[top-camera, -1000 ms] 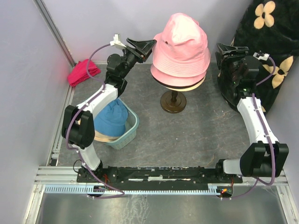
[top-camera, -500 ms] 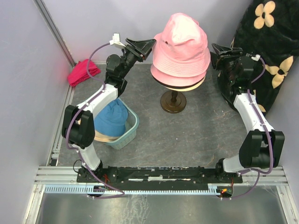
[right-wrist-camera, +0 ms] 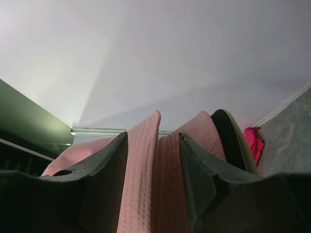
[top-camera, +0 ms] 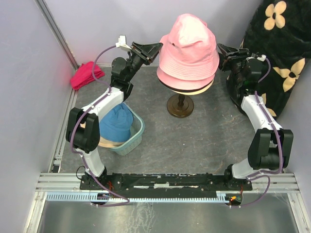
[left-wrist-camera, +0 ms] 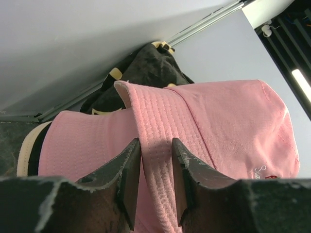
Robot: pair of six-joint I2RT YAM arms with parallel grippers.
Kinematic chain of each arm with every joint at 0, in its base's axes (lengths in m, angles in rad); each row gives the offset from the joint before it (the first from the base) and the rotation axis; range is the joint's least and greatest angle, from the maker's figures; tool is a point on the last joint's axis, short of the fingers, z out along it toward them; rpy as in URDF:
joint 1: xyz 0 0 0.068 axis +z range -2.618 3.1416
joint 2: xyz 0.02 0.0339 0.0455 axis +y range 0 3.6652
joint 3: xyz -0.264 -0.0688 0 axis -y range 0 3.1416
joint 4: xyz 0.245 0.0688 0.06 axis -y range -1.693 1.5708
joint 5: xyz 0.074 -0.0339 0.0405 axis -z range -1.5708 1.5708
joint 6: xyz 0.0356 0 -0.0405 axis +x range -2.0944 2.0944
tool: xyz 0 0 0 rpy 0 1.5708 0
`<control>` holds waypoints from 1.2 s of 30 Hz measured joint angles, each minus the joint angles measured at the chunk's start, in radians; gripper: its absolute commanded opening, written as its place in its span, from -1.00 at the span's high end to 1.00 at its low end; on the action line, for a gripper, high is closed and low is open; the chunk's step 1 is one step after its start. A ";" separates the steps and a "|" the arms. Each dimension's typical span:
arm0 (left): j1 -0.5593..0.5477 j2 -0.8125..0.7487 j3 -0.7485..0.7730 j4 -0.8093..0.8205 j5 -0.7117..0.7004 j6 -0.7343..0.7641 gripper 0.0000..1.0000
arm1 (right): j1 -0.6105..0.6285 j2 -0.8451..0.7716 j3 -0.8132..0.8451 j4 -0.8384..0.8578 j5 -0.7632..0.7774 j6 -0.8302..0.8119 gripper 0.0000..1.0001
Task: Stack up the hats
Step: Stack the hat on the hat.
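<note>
Fig. L gripper (left-wrist-camera: 155, 145) is closing on pink hat (top-camera: 188, 43) brim at 9 o'clock; R gripper (right-wrist-camera: 153, 138) straddles it at 3 o'clock, jaws wide, ungripped. Close R, then tug evenly.

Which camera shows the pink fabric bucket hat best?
The top external view: the pink fabric bucket hat shows whole there, crown and brim. The left wrist view shows one side of it, with the brim between the fingers of the left end effector. The right wrist view shows only a brim strip inside the right end effector.
</note>
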 measured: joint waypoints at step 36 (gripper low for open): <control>-0.001 -0.004 -0.092 0.023 -0.013 -0.006 0.86 | 0.008 0.081 0.000 0.143 -0.064 0.113 0.97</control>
